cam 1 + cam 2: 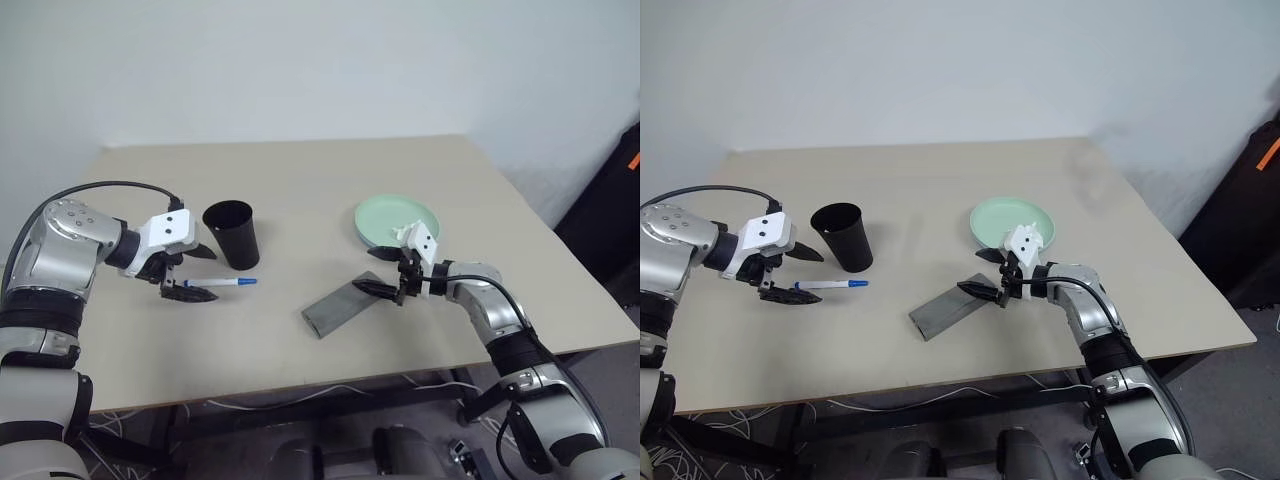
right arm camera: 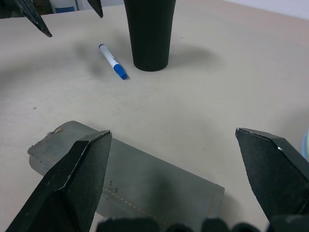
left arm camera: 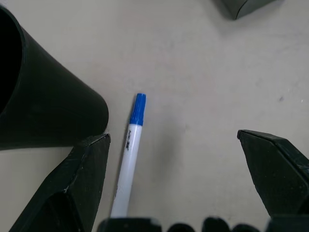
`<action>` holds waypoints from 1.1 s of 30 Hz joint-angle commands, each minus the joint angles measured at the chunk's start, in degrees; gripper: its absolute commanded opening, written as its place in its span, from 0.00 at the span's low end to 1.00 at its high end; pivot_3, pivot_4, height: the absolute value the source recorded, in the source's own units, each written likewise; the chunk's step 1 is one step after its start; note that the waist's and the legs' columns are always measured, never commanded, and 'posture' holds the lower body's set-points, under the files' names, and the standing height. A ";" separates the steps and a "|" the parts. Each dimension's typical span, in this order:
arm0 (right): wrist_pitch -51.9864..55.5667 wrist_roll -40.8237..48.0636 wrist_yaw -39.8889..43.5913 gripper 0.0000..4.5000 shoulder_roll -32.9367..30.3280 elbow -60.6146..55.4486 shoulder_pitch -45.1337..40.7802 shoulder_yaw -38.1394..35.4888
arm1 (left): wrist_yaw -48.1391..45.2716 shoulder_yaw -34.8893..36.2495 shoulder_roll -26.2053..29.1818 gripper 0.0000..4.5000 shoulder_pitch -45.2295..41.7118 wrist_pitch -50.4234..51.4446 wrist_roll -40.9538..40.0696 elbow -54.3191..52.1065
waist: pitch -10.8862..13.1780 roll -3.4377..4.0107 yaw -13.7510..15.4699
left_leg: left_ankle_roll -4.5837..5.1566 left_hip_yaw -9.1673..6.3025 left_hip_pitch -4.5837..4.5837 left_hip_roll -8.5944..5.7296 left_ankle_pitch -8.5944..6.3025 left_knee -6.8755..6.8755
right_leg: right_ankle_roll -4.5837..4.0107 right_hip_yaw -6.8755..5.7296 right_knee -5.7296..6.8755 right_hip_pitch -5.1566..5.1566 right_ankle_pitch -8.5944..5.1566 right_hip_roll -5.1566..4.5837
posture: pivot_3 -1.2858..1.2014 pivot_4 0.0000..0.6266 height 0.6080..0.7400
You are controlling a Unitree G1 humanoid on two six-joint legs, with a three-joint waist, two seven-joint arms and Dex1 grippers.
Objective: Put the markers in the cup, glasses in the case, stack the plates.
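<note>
Black cup [image 1: 231, 234], grey case [image 1: 340, 305], mint-green plate [image 1: 385, 217], blue-capped white marker [image 1: 228, 283].

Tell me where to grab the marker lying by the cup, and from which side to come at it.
Grip the marker across the white barrel near its middle, coming from above. It lies flat on the table, so only a top-down pinch gets fingers on both sides. The cup stands close behind it; the left gripper, open, is probably best placed.

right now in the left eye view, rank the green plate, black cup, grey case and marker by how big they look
1. green plate and grey case: look about alike, so no ranking between them
2. black cup
3. marker: thinnest by far
</note>
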 commanded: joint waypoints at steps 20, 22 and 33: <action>-0.54 0.26 -0.18 0.99 -0.17 -1.76 -1.58 -1.17 | 13.82 -5.55 -5.97 1.00 -12.53 -16.76 15.52 23.77 | -0.02 -0.03 0.01 | 0.02 0.06 -0.05 0.00 -0.01 0.10 | 0.12 -0.03 0.05 0.00 0.08 -0.01 | 0.52 0.00 0.85; -0.55 0.25 -0.15 0.99 -0.18 -1.68 -1.63 -1.15 | 14.31 -5.85 -6.57 1.00 -13.13 -17.32 16.22 25.42 | -0.01 -0.03 0.01 | 0.02 0.09 -0.05 0.00 0.00 0.10 | 0.12 -0.04 0.06 0.00 0.08 -0.01 | 0.52 0.00 0.85; -0.71 0.08 -0.10 0.99 -0.20 -1.50 -1.85 -1.06 | 17.61 -6.74 -9.00 1.00 -15.43 -18.36 19.32 32.30 | -0.02 -0.04 0.01 | 0.02 0.09 -0.06 -0.02 0.00 0.15 | 0.13 -0.03 0.07 0.02 0.08 -0.03 | 0.52 0.00 0.85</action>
